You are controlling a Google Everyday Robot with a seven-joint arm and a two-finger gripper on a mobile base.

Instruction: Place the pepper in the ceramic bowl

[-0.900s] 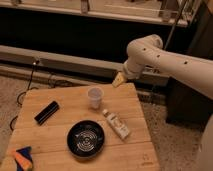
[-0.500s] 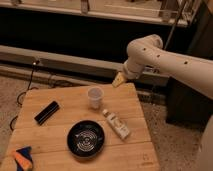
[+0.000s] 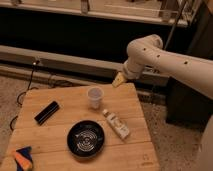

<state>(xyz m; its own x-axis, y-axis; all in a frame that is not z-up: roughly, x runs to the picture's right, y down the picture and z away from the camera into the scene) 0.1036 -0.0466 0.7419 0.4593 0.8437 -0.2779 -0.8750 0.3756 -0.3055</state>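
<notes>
Camera view: pepper (image 3: 21, 160) left of ceramic bowl (image 3: 70, 140) looks light, smooth; pinch its middle; gripper (image 3: 119, 80) far beyond bowl, cannot tell if closed

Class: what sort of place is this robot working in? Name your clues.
Probably a lab or workshop test area: a wooden table on a speckled floor, a cable trailing beside it, and the gripper hovering above the table's far edge.

Gripper (image 3: 119, 80) sits above the table's (image 3: 60, 97) far edge; its arm (image 3: 172, 55) runs off the right edge. Blue cloth (image 3: 26, 151) under the pepper (image 3: 20, 160) is cut by the bottom edge, and so is the table front. Bottle (image 3: 116, 125) label is too small to read.
</notes>
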